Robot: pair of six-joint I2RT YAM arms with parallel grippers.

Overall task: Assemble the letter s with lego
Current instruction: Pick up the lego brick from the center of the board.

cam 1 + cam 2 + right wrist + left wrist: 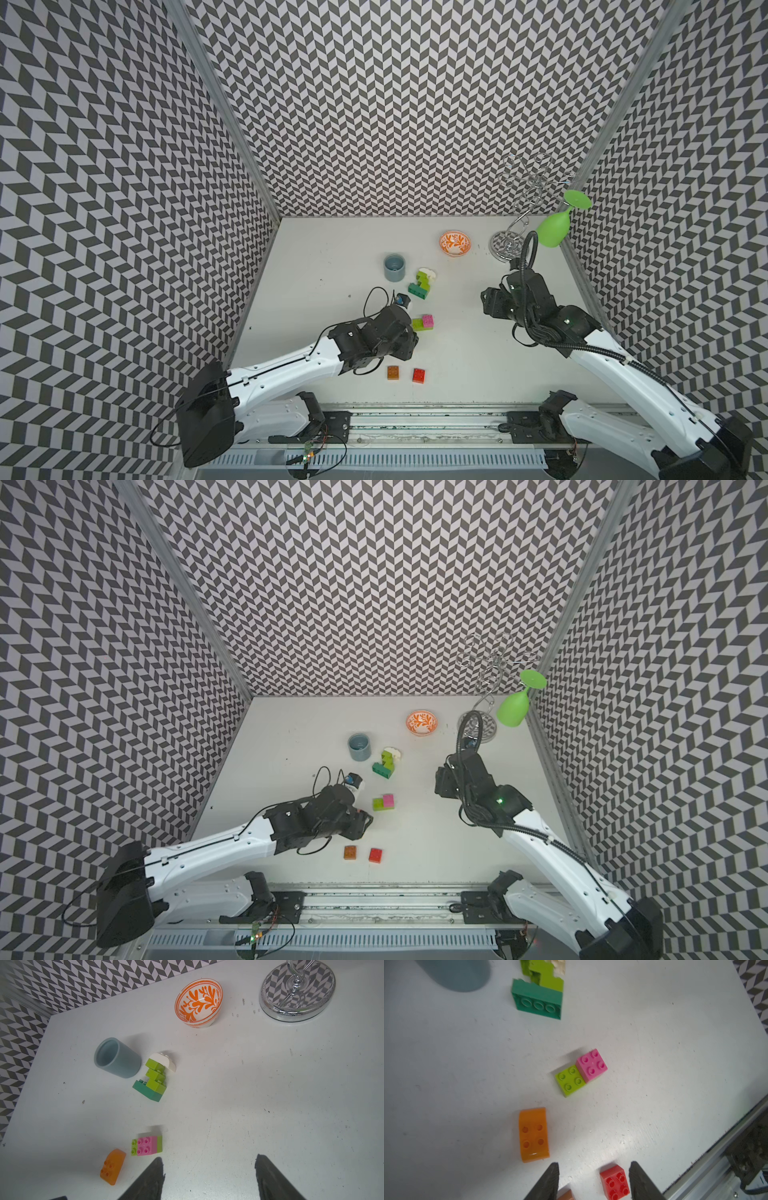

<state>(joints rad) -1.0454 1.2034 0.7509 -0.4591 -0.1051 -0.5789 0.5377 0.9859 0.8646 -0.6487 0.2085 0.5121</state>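
We see the left fingers (548, 1182) spread, with the red brick (614, 1182) between them on the surface (654, 1064), close to one finger but not pinched. The right fingers (270, 1178) are spread too, with nothing between them. The orange brick (533, 1134) lies near the red one. The pink brick (591, 1065) sits on one end of a lime brick (570, 1080). A stepped stack of a dark green brick (148, 1092), lime bricks (155, 1076) and a white piece (164, 1061) lies just beside the grey-blue cup (116, 1057).
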